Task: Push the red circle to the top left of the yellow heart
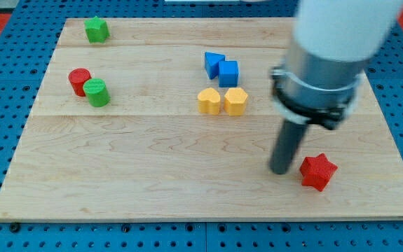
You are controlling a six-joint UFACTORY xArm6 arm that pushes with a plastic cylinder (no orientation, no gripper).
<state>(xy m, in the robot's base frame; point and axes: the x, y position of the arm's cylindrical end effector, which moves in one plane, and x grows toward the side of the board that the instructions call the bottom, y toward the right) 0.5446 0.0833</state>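
The red circle (79, 81) stands at the view's left, touching the green circle (97, 92) on its lower right. The yellow heart (209, 101) sits near the board's middle, touching a yellow hexagon (235, 101) on its right. My tip (279, 170) rests on the board at the view's lower right, just left of a red star (318, 171). The tip is far to the right of the red circle and below right of the yellow heart.
A blue triangle (214, 63) and a blue cube (228, 72) sit just above the yellow pair. A green star-like block (97, 29) is at the top left. The wooden board (152, 175) lies on a blue pegboard.
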